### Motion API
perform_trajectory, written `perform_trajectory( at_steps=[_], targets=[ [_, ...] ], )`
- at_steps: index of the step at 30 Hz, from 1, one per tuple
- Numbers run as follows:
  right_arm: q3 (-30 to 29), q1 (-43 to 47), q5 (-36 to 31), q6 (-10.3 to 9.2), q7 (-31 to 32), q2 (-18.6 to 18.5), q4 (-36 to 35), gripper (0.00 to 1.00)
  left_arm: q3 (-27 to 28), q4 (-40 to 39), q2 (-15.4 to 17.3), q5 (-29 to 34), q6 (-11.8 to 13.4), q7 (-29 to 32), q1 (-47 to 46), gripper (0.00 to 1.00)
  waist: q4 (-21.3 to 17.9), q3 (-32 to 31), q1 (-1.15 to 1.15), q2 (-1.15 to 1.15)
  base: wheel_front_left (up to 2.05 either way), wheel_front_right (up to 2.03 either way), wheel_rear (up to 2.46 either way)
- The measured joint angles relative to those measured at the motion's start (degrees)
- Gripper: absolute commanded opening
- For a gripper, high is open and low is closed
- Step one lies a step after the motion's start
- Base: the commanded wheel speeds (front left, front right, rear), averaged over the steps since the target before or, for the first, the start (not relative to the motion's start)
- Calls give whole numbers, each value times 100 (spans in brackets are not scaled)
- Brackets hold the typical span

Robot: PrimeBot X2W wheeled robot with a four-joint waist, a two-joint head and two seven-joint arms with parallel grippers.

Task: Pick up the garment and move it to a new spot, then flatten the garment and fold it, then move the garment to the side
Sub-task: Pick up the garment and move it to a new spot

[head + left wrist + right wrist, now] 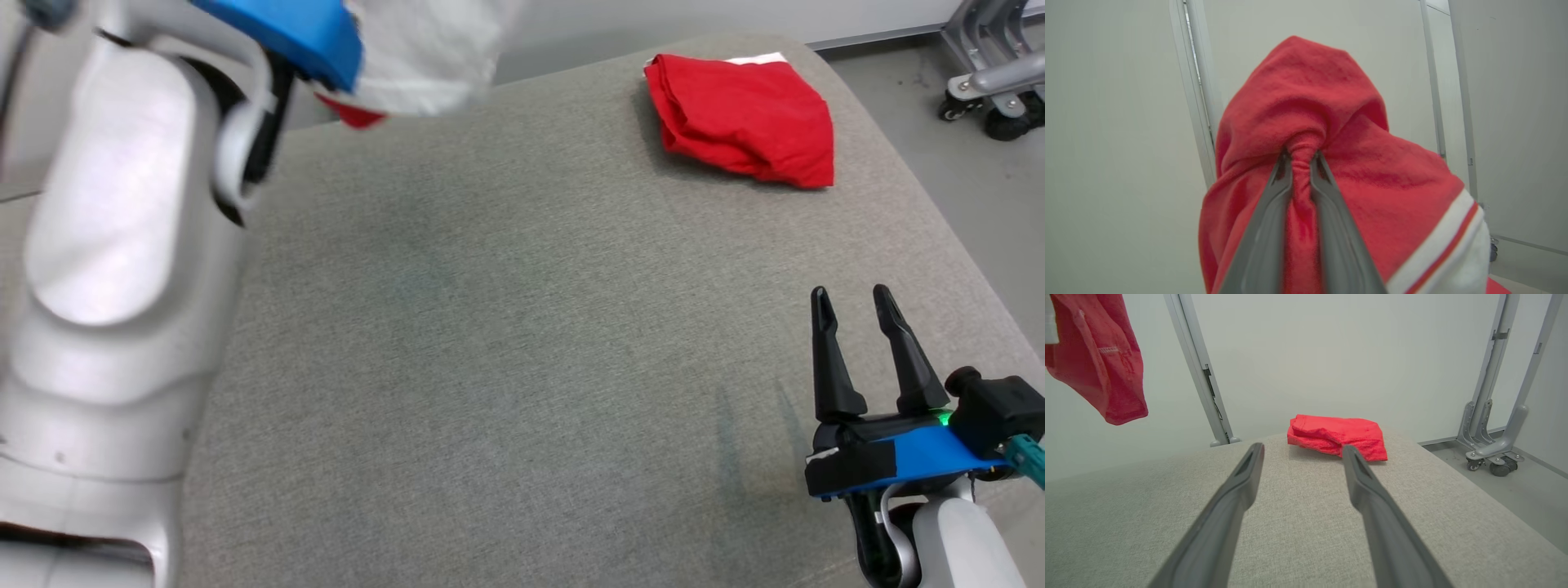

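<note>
Left gripper (1301,157) pinches the red garment (1306,102), which hangs lengthwise downward; right gripper (851,296) spread.

We record: grey padded cushion (522,367), woven cloth, matt, coarse-grained. At its far right corner, folded red garment (743,118), thin cloth, matt, creased. Above its far left edge, hanging red garment (1298,102), soft fuzzy knit, smoother white trim. Left gripper (1301,157): dark fingers (1265,228), smooth matt plastic. Pale arm shell (106,204), glossy plastic.
</note>
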Motion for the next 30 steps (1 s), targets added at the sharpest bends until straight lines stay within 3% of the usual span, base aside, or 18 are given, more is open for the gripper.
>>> perform_trajectory(
  at_steps=[9,20,21,22,23,30],
  targets=[
    [75,-54,21,1,-93,18,162,100,-452,163,-282,-111,13,-55,1190,0,-94,-68,0,0,0,0,0],
    [105,-43,59,1,-123,25,243,100,-1059,951,-608,-136,82,-506,2685,0,116,-61,1,0,0,0,0],
    [112,-40,45,1,-123,26,253,100,-1096,1009,-624,-122,85,-577,2739,88,145,-73,0,0,0,0,0],
    [111,-38,30,0,-122,25,257,100,-1103,1053,-644,-122,98,-648,2758,88,176,-91,1,0,0,0,0],
    [102,-36,18,1,-121,26,259,100,-1101,1073,-657,-126,114,-735,2761,100,209,-117,1,0,0,0,0],
    [88,98,-41,0,-85,26,288,100,-887,971,-641,-201,297,-1177,2839,100,499,-422,0,0,0,0,0]
  ],
)
